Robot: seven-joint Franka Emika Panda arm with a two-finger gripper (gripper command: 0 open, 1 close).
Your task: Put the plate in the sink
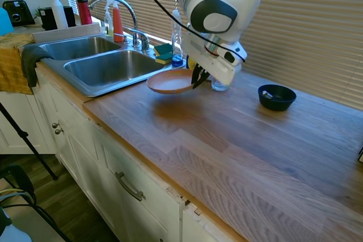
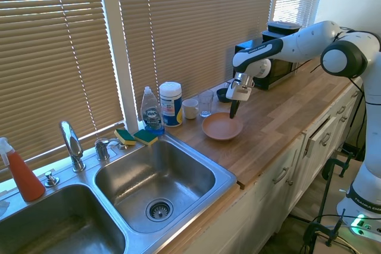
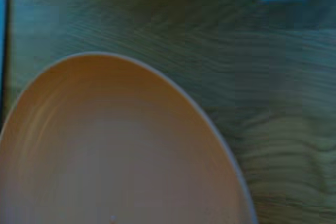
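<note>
The plate point(image 1: 171, 82) hangs tilted just above the wooden table point(image 1: 227, 140), right beside the sink point(image 1: 108, 66), with a shadow under it; the tool point(image 1: 198, 79) is clenched on the plate's rim at the side away from the sink, and the fingertips are dark and show clear below the arm's head; in the wrist view the plate fills the lower left of the blurred picture and is cut off at the bottom edge; a dark bowl point(image 1: 277, 96) sits well apart on the table; a clear glass point(image 2: 206, 103) is half hidden behind the tool in the first exterior view.
</note>
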